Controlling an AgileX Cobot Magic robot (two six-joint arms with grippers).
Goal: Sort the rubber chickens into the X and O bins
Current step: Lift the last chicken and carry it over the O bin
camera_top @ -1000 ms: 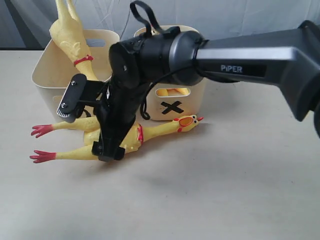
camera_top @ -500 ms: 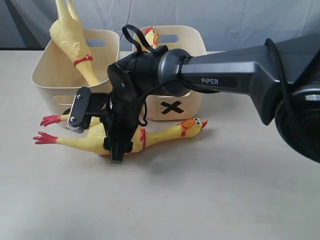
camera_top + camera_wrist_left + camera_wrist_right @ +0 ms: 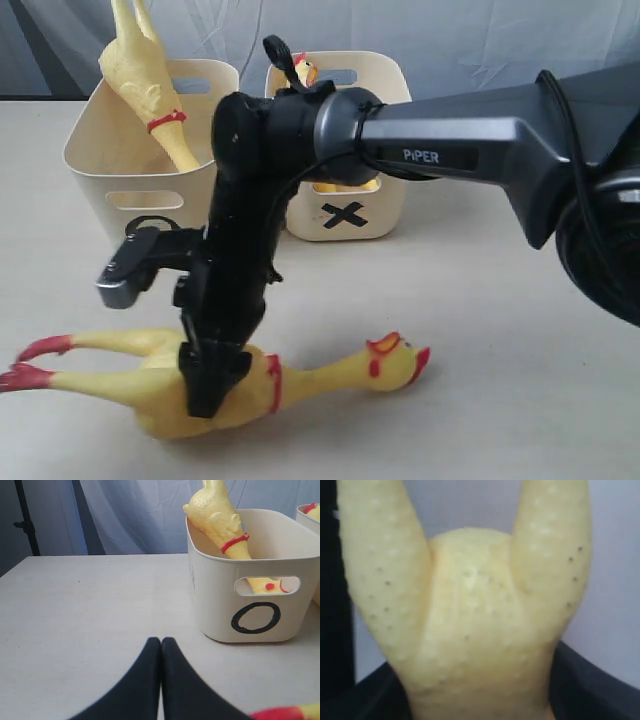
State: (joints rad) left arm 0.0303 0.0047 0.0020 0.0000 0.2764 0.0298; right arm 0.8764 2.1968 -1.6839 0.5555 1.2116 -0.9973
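One rubber chicken (image 3: 320,380), pinched in the right jaws, has come forward; left jaws pressed together.

Chicken (image 3: 330,375) feet cut by left edge; right gripper (image 3: 208,385) hides midbody.

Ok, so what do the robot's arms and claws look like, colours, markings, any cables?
The right arm is matte dark grey with white PiPER lettering, ending in a glossy black rounded joint. Thin black cables loop over it. The right claw is black and boxy. The left claw shows two smooth black tapered fingers.
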